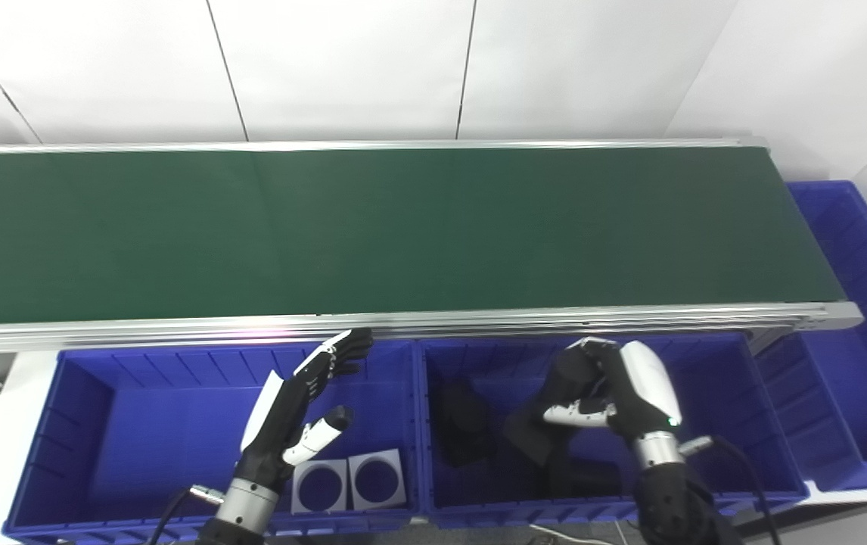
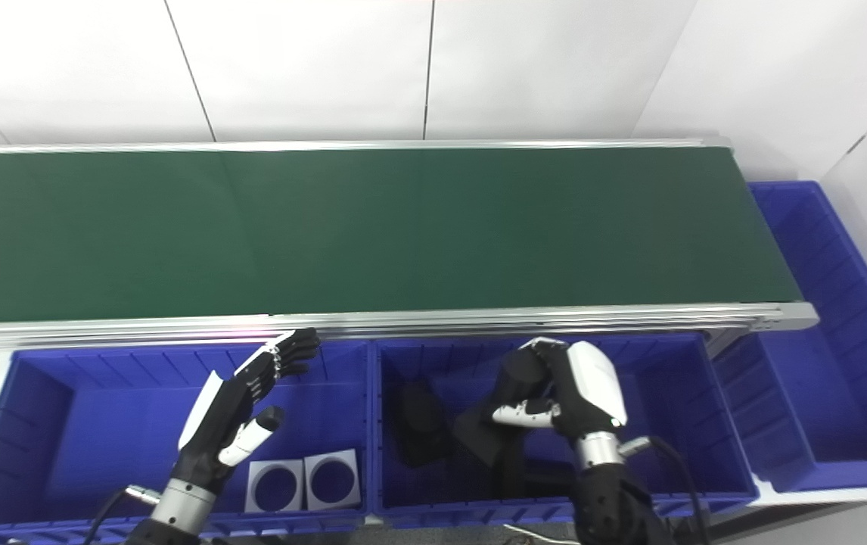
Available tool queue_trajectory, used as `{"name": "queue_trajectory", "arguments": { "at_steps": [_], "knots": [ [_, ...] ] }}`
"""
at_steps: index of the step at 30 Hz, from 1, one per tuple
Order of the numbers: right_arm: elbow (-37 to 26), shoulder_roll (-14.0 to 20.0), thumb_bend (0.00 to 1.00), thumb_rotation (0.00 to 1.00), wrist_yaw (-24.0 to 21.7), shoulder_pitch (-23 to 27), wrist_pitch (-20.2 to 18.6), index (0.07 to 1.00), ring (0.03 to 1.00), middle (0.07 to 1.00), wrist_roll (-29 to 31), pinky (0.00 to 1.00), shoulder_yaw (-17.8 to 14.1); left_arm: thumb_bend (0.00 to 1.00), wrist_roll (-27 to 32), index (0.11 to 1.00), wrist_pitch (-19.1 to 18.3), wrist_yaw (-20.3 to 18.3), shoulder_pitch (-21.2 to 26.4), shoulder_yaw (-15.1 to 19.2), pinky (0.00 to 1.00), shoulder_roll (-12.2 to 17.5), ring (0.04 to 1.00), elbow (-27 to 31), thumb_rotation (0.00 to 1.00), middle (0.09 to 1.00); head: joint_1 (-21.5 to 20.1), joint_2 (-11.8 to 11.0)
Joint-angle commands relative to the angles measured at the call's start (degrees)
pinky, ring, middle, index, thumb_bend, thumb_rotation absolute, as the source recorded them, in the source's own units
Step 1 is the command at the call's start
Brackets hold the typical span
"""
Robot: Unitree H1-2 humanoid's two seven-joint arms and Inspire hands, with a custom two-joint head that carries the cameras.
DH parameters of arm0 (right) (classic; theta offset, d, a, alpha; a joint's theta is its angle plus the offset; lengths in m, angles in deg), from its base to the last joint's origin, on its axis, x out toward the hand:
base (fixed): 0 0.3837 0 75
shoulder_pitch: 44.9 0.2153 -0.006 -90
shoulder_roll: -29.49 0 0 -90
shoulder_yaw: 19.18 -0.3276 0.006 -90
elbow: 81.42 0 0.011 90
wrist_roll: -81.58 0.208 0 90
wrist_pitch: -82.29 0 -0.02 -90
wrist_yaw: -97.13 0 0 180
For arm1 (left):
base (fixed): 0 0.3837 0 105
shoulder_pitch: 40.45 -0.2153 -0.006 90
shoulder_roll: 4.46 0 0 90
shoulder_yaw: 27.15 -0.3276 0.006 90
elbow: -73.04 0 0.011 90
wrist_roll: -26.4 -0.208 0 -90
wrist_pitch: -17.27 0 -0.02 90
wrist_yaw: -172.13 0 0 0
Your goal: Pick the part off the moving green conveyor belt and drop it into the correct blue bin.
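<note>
The green conveyor belt (image 1: 403, 227) runs across the view with no part on it. My right hand (image 1: 619, 393) is shut on a black rounded part (image 1: 571, 372) and holds it over the middle blue bin (image 1: 728, 409), just in front of the belt's near rail. My left hand (image 1: 301, 405) is open and empty, fingers spread, above the left blue bin (image 1: 138, 424). Both hands also show in the right eye view: the left hand (image 2: 240, 405) and the right hand (image 2: 577, 390).
Two grey square plates with round dark holes (image 1: 349, 482) lie at the left bin's front right. Several black parts (image 1: 464, 424) lie in the middle bin. A third blue bin (image 1: 857, 363) stands past the belt's right end. White walls stand behind.
</note>
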Motion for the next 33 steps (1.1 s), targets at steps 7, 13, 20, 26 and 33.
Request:
{"name": "queue_trajectory", "arguments": {
  "at_steps": [7, 13, 20, 26, 33],
  "knots": [
    [-1.6, 1.3, 0.75, 0.33, 0.9, 0.6, 2.3, 0.934, 0.976, 0.984, -1.6, 0.90, 2.8, 0.71, -0.3, 0.833, 1.9, -1.8, 0.1, 1.4, 0.77, -0.3, 0.813, 1.4, 0.90, 0.832, 0.1, 0.0],
    [-6.1, -0.5, 0.85, 0.54, 8.4, -3.3, 12.1, 0.999, 1.000, 1.000, 0.1, 1.00, 3.1, 0.71, 0.1, 0.835, 1.9, -2.6, -0.6, 2.1, 0.79, -0.3, 0.820, 2.0, 0.89, 0.831, 0.1, -0.1],
    [-11.4, -5.2, 0.86, 0.59, 14.0, -8.2, 22.1, 1.000, 1.000, 1.000, 3.8, 0.92, 3.8, 0.72, 0.1, 0.831, 1.9, -3.2, -0.9, 2.9, 0.78, -0.5, 0.817, 1.9, 0.89, 0.831, 0.2, -0.4],
    [-13.8, -6.3, 0.90, 0.65, 8.4, -10.8, 25.2, 0.986, 0.957, 0.978, 13.6, 0.90, 5.7, 0.73, -0.4, 0.834, 1.9, -3.1, -1.2, 3.3, 0.78, -0.4, 0.817, 2.0, 0.90, 0.831, 1.0, -0.7],
    [-11.6, -4.3, 0.93, 0.55, -1.7, -10.6, 24.6, 0.907, 0.894, 0.903, 24.8, 0.84, 8.1, 0.70, -0.3, 0.843, 1.9, -3.4, -1.0, 3.3, 0.79, -0.3, 0.824, 1.9, 0.89, 0.840, 1.6, -0.4]
  ]
}}
